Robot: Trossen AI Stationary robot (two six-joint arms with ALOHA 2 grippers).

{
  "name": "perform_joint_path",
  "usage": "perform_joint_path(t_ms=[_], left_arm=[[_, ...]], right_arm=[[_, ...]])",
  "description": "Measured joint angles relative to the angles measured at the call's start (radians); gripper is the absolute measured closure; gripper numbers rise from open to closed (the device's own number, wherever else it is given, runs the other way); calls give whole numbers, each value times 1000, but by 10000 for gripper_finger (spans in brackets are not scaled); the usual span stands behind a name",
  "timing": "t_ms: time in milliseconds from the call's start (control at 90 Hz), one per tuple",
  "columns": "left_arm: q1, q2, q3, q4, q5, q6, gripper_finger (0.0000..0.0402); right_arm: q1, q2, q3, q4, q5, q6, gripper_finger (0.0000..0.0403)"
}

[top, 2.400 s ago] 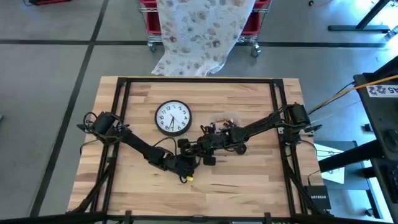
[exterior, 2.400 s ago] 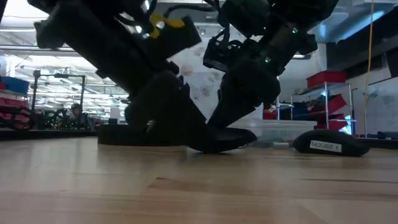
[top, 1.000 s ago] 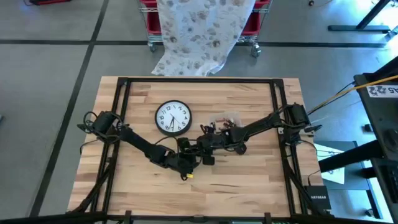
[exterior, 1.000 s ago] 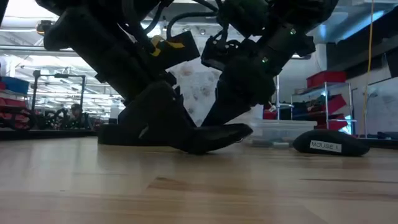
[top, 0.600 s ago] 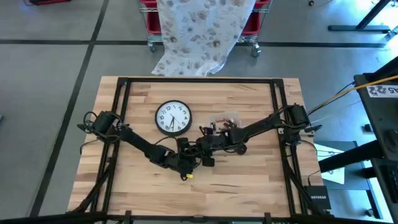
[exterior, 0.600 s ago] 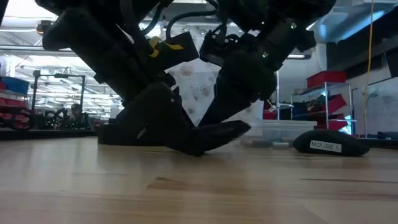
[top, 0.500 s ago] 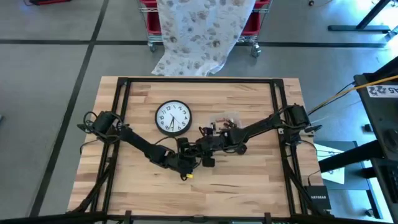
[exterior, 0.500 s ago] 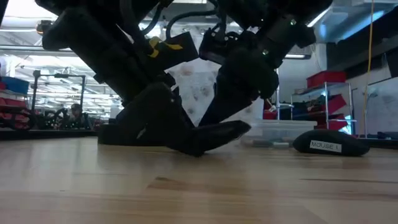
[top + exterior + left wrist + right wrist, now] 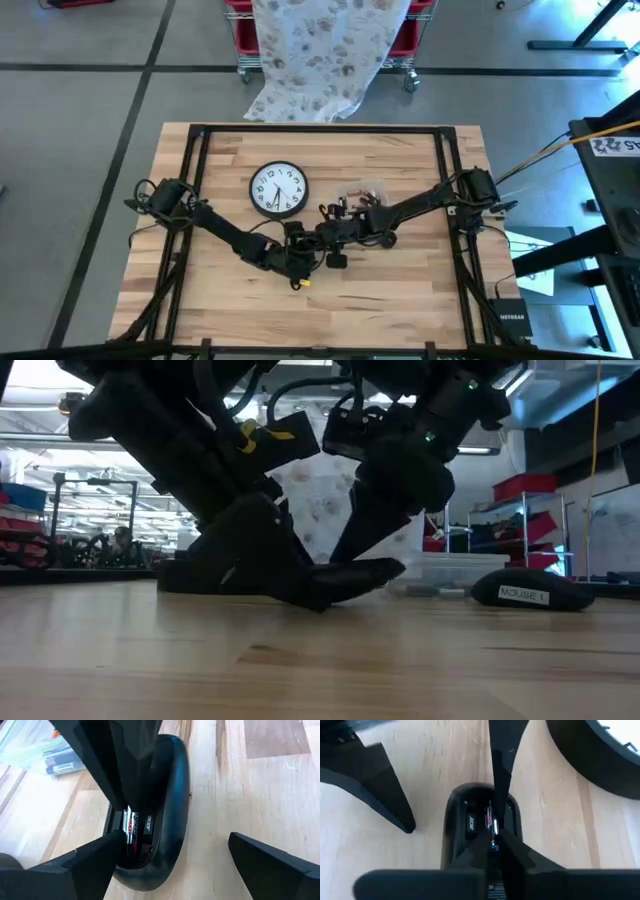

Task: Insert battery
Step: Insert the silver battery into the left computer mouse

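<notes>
A pale butcher-block table point(image 9: 400, 290) stands on a grey floor, with a patterned cloth point(image 9: 318, 55) draped over red bins beyond its far edge. Near the middle of the table, just in front of the wall clock point(image 9: 278, 189), lies a black computer mouse point(image 9: 481, 825) on its back, compartment open upward. Inside it sits a battery point(image 9: 132, 829) with red and white lettering, beside an "acer" mark on the shell.

The right gripper point(image 9: 495, 827) is directly over the compartment, its fingers pressed together into a narrow point that comes down onto the battery. The left gripper point(image 9: 170, 855) has its fingers spread wide to either side of the mouse; one finger point(image 9: 90, 862) lies against the shell's edge, the other point(image 9: 270, 862) is apart from it on the bare wood. In the low view the mouse is tipped, its right end lifted off the wood.

A second black mouse point(image 9: 532, 591), labelled "MOUSE 1", rests well off to the side, and a clear packet point(image 9: 47, 755) lies beyond the mouse
</notes>
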Motion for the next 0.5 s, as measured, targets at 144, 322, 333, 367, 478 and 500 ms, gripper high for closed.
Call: perform_joint_path(t_ms=[144, 322, 333, 367, 478, 500], left_arm=[[-6, 1, -1, 2, -32, 3, 47], [-13, 2, -2, 3, -54, 5, 47], [-13, 2, -2, 3, -54, 4, 47], [-13, 2, -2, 2, -53, 0, 47], [-13, 2, -2, -2, -61, -8, 47], [-13, 2, -2, -3, -61, -8, 47]], right_arm=[[-1, 12, 1, 12, 0, 8, 401], [-1, 59, 2, 43, -8, 12, 403], [-1, 62, 2, 44, -8, 13, 403], [-1, 69, 2, 47, -6, 13, 403], [-1, 89, 2, 87, 2, 17, 403], [-1, 90, 2, 95, 3, 20, 403]])
